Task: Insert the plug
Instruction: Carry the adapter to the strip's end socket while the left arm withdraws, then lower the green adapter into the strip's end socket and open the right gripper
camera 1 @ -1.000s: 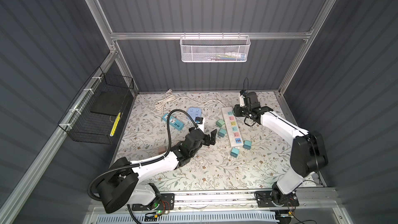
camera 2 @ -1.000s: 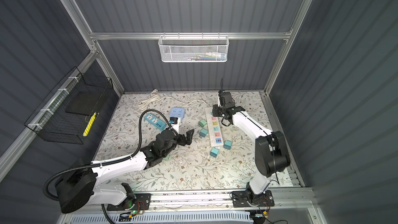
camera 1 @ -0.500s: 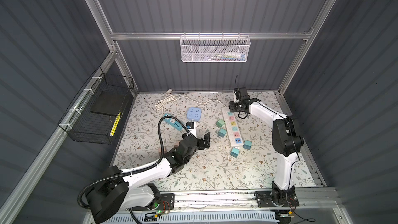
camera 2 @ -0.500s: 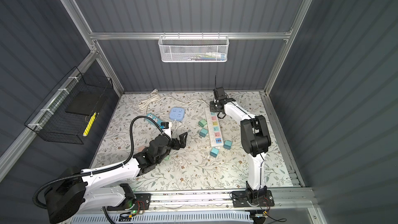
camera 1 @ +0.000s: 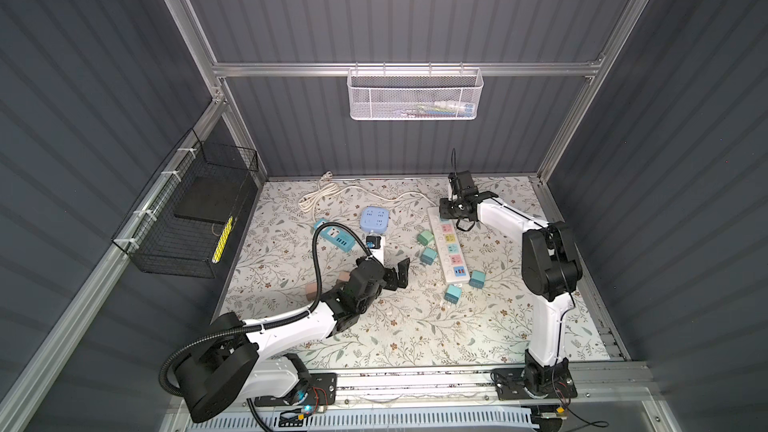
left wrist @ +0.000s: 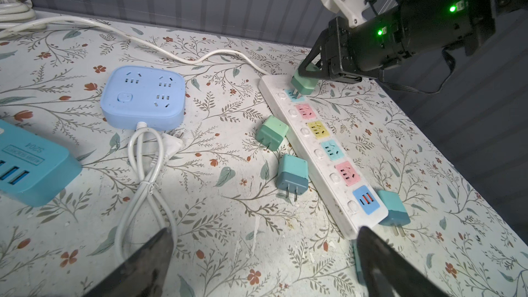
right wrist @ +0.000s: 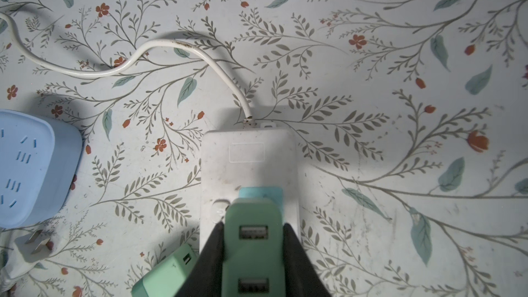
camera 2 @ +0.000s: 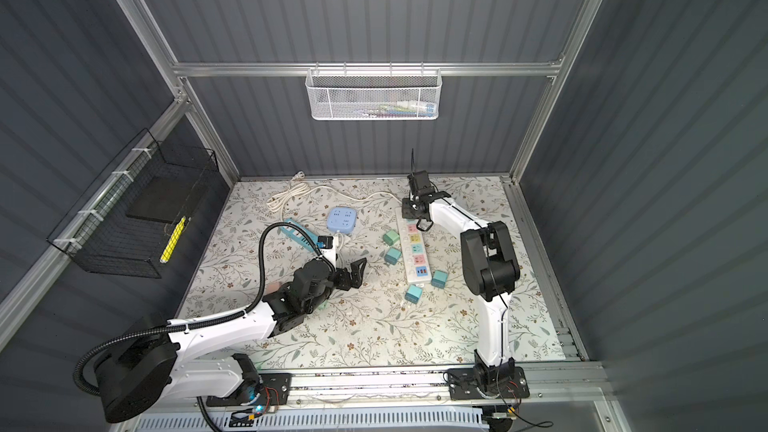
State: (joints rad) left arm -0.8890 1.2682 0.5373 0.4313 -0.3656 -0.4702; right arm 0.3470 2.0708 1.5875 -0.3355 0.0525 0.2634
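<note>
My right gripper (right wrist: 253, 225) is shut on a green plug (right wrist: 253, 232) with two USB ports on its back. It holds the plug, tilted, over the teal socket at the far end of the white power strip (left wrist: 323, 150). In the left wrist view the plug (left wrist: 303, 84) shows its prongs, with their tips at the socket face. Both top views show this gripper (camera 1: 446, 211) (camera 2: 409, 211) at the strip's far end (camera 1: 451, 251) (camera 2: 415, 251). My left gripper (left wrist: 264, 232) stands open and empty, well above the mat, left of the strip.
Loose green and teal plugs (camera 1: 425, 238) (camera 1: 428, 256) (camera 1: 477, 279) lie beside the strip. A light blue square socket box (camera 1: 374, 220), a teal USB strip (camera 1: 334, 236) and a coiled white cord (camera 1: 318, 197) sit at the back left. Wire baskets hang on the walls.
My right gripper has moved left with the plug to the strip's far end, and its elbow has swung up. My left arm has drawn back a little towards the front.
</note>
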